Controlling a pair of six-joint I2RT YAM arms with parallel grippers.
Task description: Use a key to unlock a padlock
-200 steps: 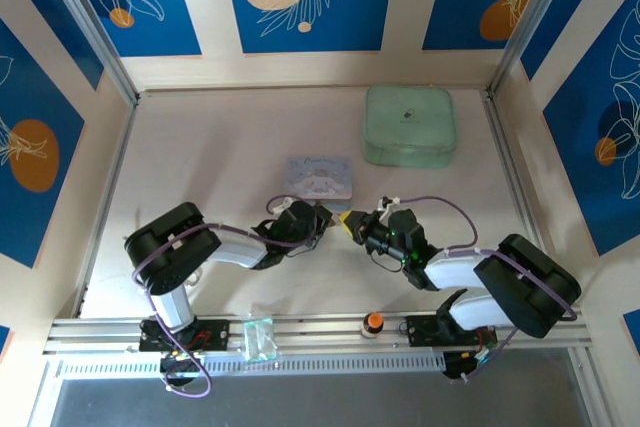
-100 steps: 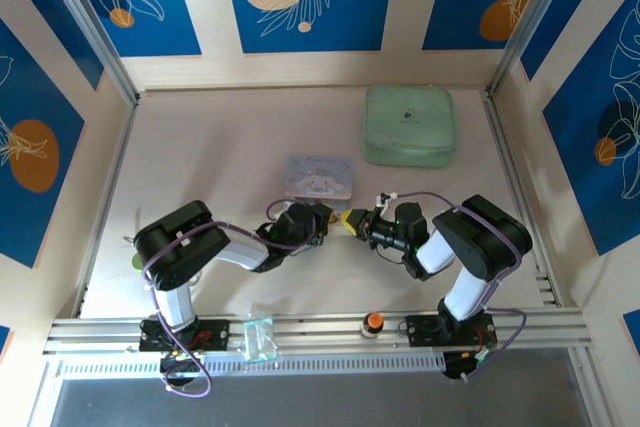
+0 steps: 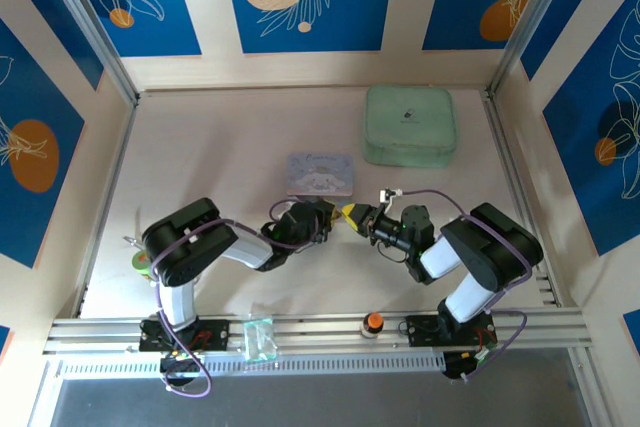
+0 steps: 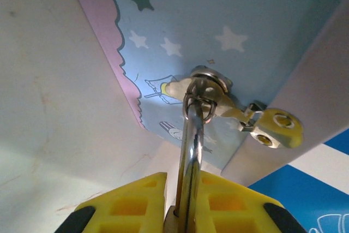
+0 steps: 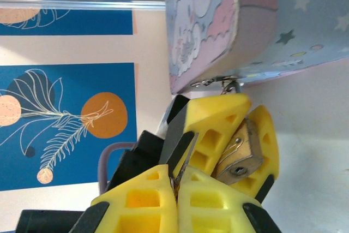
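The left tool (image 3: pixel 326 219) clamped the padlock (image 5: pixel 239 156) at the tin's (image 3: pixel 320 173) 6 o'clock edge; the right tool (image 3: pixel 350 214), pinching the key (image 5: pixel 182 159), had edged nearer, toward 10 o'clock.

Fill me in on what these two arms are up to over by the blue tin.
The left gripper has its fingers shut on the small brass padlock, whose silver shackle runs through the latch ring on the blue cartoon tin. The right gripper pinches the thin silvery key and holds it just beside the padlock. The keyhole faces the right wrist camera with nothing in it, so the key is not yet inserted.
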